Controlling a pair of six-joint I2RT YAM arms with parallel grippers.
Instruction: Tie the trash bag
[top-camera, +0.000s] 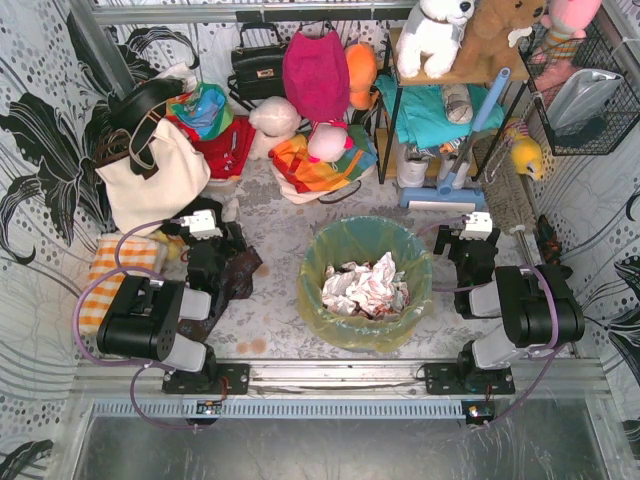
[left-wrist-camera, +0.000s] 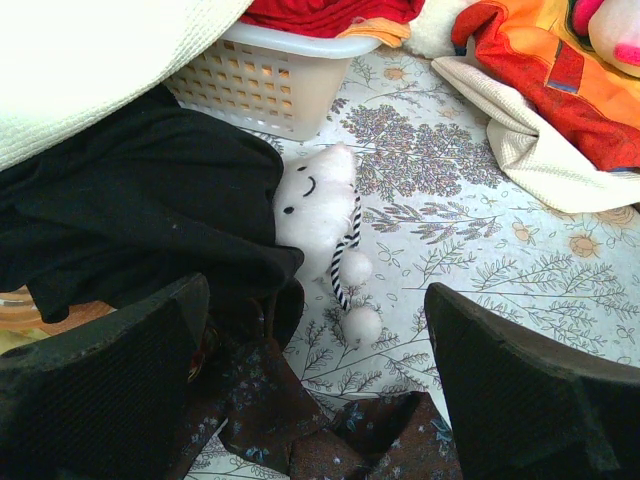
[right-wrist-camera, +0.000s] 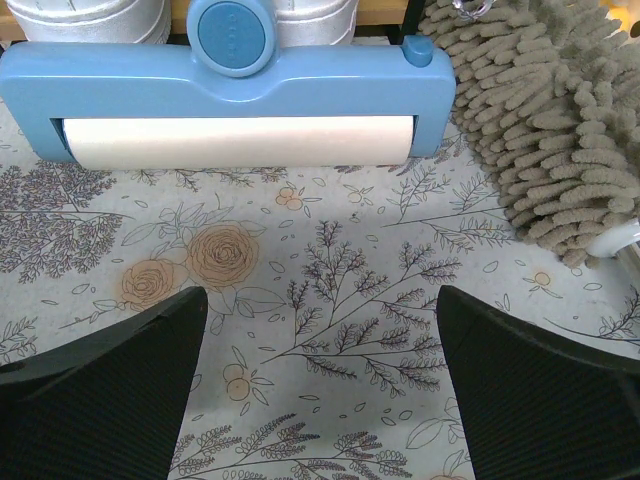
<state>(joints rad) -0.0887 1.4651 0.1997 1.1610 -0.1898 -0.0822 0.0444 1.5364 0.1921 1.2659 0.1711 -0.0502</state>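
The trash bag (top-camera: 328, 250) is thin yellow-green plastic. It lines a round bin in the middle of the table and its mouth is open, with crumpled white paper (top-camera: 366, 284) inside. My left gripper (top-camera: 220, 240) is to the left of the bag, open and empty. In the left wrist view (left-wrist-camera: 315, 300) it hovers over a brown floral cloth (left-wrist-camera: 270, 410). My right gripper (top-camera: 466, 238) is to the right of the bag, open and empty. In the right wrist view (right-wrist-camera: 320, 300) it is over the bare floral tablecloth. Neither wrist view shows the bag.
Left of the bag are a white tote bag (top-camera: 150, 175), a black cloth (left-wrist-camera: 130, 210), a white basket (left-wrist-camera: 270, 80) and a small white plush (left-wrist-camera: 315, 200). Ahead of the right gripper are a blue cleaner head (right-wrist-camera: 230, 85) and a grey chenille mop (right-wrist-camera: 540, 110). A shelf with plush toys (top-camera: 450, 40) stands behind.
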